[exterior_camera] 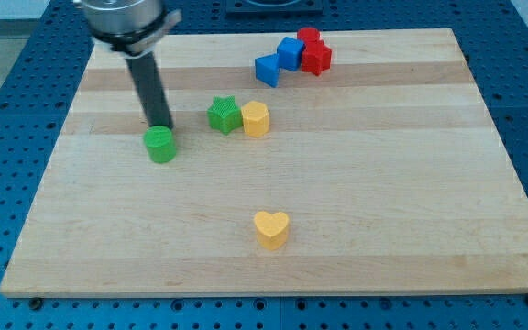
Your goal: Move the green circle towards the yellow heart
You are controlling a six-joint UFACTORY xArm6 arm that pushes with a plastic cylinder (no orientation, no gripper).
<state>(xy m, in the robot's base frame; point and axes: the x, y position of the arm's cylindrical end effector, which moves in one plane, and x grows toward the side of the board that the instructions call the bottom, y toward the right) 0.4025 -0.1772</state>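
Note:
The green circle (161, 145) lies on the wooden board at the view's left of centre. The yellow heart (271, 228) lies lower down, near the view's bottom centre, well apart from the circle. My tip (159, 126) is at the end of the dark rod (148, 87) and stands right at the top edge of the green circle, touching or nearly touching it.
A green star (225, 115) and a yellow hexagon-like block (256, 118) sit side by side right of the circle. Two blue blocks (279, 60) and two red blocks (314, 53) cluster at the view's top. The board's edge (264, 291) runs along the bottom.

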